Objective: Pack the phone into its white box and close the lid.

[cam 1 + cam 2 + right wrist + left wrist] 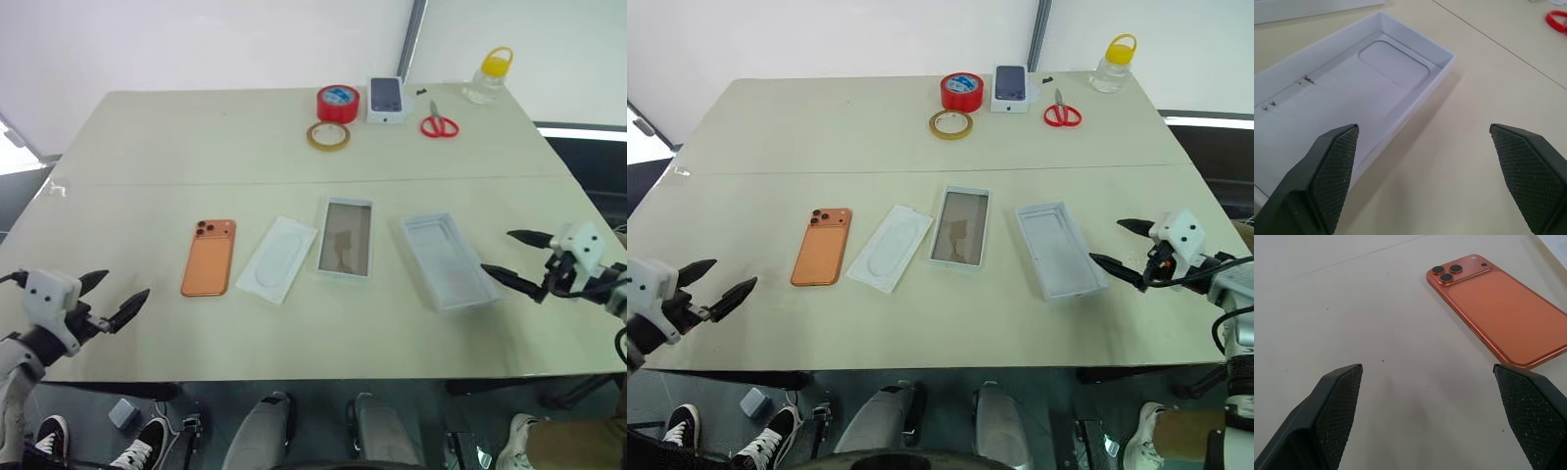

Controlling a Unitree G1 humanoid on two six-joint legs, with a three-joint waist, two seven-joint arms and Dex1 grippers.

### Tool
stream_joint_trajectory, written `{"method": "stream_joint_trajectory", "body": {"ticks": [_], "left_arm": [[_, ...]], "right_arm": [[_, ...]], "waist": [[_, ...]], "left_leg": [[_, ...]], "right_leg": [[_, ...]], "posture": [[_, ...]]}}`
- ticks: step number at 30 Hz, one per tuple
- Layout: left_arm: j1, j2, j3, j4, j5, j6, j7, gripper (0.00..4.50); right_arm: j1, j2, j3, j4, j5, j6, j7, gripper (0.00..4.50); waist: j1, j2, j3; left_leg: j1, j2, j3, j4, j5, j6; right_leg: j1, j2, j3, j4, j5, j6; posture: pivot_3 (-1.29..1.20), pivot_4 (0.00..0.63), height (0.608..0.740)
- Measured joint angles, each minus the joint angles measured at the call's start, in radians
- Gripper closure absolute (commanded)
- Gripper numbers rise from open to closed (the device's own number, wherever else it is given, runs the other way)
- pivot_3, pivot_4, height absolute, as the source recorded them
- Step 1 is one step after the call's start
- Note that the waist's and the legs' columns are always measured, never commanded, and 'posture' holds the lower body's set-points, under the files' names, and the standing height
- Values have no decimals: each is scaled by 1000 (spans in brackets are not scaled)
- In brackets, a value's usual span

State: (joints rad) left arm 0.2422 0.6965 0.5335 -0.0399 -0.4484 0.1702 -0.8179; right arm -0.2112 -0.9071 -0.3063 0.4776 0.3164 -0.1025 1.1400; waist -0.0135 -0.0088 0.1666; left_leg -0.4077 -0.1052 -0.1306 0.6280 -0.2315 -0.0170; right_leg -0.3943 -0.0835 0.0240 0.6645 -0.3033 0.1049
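Left gripper (114,299) gapes wide and empty near the phone (209,257); right gripper (524,261) likewise beside the lid (447,260)

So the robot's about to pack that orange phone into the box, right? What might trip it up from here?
1. The slim orange phone lies flat on the beige table, so the open left gripper may struggle to get its fingers under an edge.
2. A flat white card with an oval outline lies between the phone and the shallow white tray with the brownish floor; a low carry could knock it.
3. The white lid sits close to the open right gripper, and could get nudged aside.
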Motion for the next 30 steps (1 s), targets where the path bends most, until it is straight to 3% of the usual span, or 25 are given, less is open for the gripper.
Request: {"method": "stream_joint_trajectory", "body": {"ticks": [25, 30], "left_arm": [[-57, 1, 3, 1, -14, -24, -26, 0], [-99, 12, -48, -43, -23, 107, 6, 0]], "right_arm": [[5, -3, -13, -96, 5, 65, -35, 29], [-27, 26, 32, -192, 11, 119, -41, 29]], "waist": [[1, 0, 0], [0, 0, 0]], "left_leg": [[0, 0, 0, 0, 0, 0], [0, 0, 0, 0, 0, 0]], "right_leg": [[0, 0, 0, 0, 0, 0], [0, 0, 0, 0, 0, 0]], "posture": [[0, 150, 740], [0, 150, 740]]}}
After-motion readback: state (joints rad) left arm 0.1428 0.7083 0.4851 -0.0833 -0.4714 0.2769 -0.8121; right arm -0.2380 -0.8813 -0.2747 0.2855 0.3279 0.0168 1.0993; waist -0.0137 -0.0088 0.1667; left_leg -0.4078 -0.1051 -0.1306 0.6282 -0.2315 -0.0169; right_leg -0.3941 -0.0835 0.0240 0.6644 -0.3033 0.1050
